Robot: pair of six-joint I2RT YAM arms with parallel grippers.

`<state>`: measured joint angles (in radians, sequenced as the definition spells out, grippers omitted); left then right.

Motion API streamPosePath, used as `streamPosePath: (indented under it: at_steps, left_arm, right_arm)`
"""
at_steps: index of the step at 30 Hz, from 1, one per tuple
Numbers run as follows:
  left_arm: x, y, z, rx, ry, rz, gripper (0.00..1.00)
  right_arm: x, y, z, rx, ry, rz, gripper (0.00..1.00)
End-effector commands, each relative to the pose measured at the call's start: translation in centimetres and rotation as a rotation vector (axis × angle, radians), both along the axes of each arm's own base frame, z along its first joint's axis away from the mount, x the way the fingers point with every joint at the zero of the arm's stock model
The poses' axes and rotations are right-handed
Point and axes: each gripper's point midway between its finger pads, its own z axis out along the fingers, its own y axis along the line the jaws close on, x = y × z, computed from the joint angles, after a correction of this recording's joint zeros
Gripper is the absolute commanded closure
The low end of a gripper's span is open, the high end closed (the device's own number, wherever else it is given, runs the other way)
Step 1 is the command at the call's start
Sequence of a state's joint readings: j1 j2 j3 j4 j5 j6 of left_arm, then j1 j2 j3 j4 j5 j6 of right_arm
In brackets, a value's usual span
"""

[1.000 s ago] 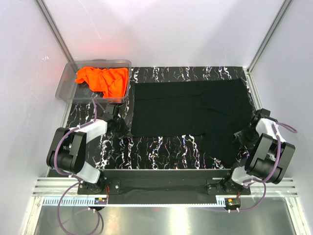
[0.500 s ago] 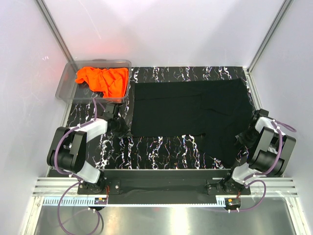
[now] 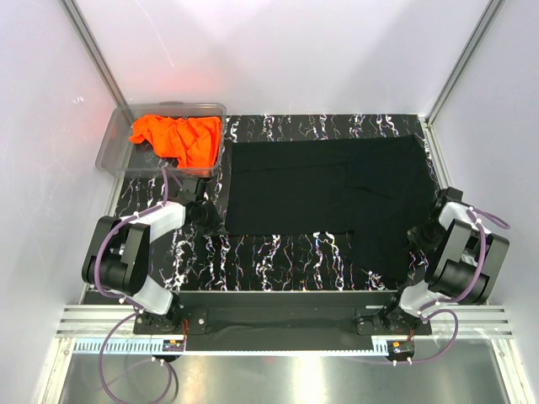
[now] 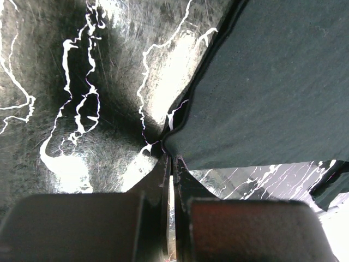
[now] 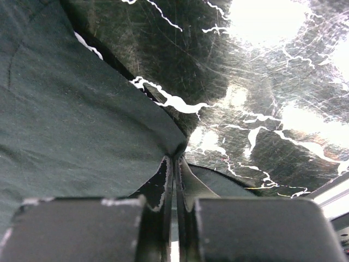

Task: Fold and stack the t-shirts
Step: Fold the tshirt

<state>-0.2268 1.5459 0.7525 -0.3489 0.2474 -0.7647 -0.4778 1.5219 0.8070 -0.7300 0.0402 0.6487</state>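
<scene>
A black t-shirt (image 3: pixel 328 185) lies spread flat on the marbled table, with a narrower flap reaching toward the near right. My left gripper (image 3: pixel 210 220) sits at its near left corner, shut on that corner. In the left wrist view the fabric (image 4: pixel 262 82) runs into the pinched tips (image 4: pixel 170 158). My right gripper (image 3: pixel 418 236) is at the shirt's right edge. The right wrist view shows its tips (image 5: pixel 175 159) shut on a fold of the black cloth (image 5: pixel 71 120). The orange t-shirt (image 3: pixel 181 139) lies crumpled in the bin at the back left.
A clear plastic bin (image 3: pixel 114 153) stands at the back left corner of the table, beyond the left arm. Bare marbled table top (image 3: pixel 269 261) shows between the shirt and the arm bases. White walls enclose the table on three sides.
My right gripper has shut on the black t-shirt's right edge and shifted slightly. The left gripper has stayed shut on the near left corner.
</scene>
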Motion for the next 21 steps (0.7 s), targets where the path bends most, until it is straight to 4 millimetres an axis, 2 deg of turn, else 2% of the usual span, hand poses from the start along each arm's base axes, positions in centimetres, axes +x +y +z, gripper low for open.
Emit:
streamPosePath:
  at_steps: [1,10,15,18,21]
  left_arm:
    - [0.4,0.3,1.0,0.018,-0.038,-0.024,1.0]
    - [-0.6,0.8,1.7,0.029,-0.057,-0.035,1.0]
    - [-0.6,0.8,2.5,0.028,-0.084,-0.038,1.0]
    - [-0.7,0.8,2.9,0.027,-0.093,-0.043,1.0]
    - [-1.0,1.1,3.4,0.038,-0.103,-0.043,1.0]
  right_arm:
    - [-1.3,-0.3,-0.7,-0.034,0.035,-0.01,0.99]
    - [-0.5,0.8,2.6,-0.019,-0.091,0.017,1.0]
    - [0.2,1.3,5.5,-0.012,-0.173,0.034,1.0]
    - [0.0,1.4,6.8,-0.029,-0.201,0.047,1.0]
    - [-0.6,1.9,7.3,-0.013,-0.195,0.052,1.0]
